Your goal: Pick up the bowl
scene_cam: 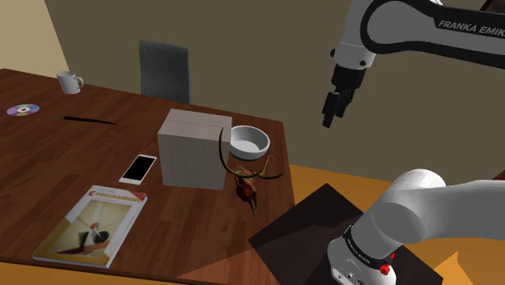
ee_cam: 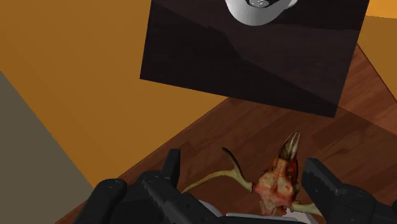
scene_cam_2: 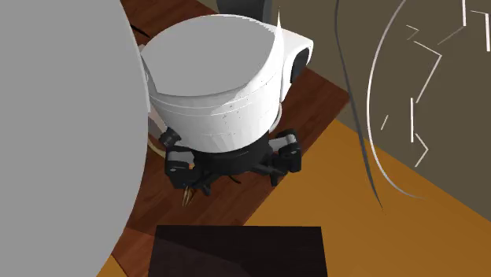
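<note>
Gripper (scene_cam: 328,120) open, fingers apart, up in air. Bowl (scene_cam: 248,142): plain white, round, shallow, upright. Sits on brown wood table (scene_cam: 81,154), well below gripper & toward shoulder view's left, just beside pale box (scene_cam: 193,150). Antlered skull (ee_cam: 277,184) seen betw. fingers, untouched.

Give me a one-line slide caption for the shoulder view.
Gripper hangs well apart from the white bowl, which sits beside a pale box on the wooden table.

From beside my stand (scene_cam: 299,227), the shoulder camera looks down across the worktop (scene_cam: 48,186). The second peers down from close above my arm (scene_cam_2: 212,86). All three views share the stand.
</note>
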`<state>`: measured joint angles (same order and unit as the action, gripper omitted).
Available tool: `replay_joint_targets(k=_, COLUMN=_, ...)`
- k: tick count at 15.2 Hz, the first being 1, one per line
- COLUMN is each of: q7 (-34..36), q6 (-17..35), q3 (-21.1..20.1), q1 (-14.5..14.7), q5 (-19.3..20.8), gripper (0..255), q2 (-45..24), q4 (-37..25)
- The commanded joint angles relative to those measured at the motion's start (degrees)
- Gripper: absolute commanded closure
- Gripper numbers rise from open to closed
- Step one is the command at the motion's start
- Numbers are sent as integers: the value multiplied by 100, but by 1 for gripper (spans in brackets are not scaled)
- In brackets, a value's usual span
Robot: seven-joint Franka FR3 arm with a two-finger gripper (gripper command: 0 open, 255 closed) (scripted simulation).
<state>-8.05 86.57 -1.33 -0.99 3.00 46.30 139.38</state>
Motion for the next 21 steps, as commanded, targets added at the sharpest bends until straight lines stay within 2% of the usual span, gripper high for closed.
replay_joint_targets(k=1, q7=0, q6=0, q3=0, q1=0, q5=0, gripper=0, q2=0, q4=0)
replay_joint_targets(k=11, q7=448, q6=1974, q3=-310, q1=44, q5=-69, gripper=0, q2=-1734, q4=125)
replay_joint_targets(k=21, q7=974, q6=3513, q3=-573, q1=26, q5=175, gripper=0, q2=-3898, q4=-596)
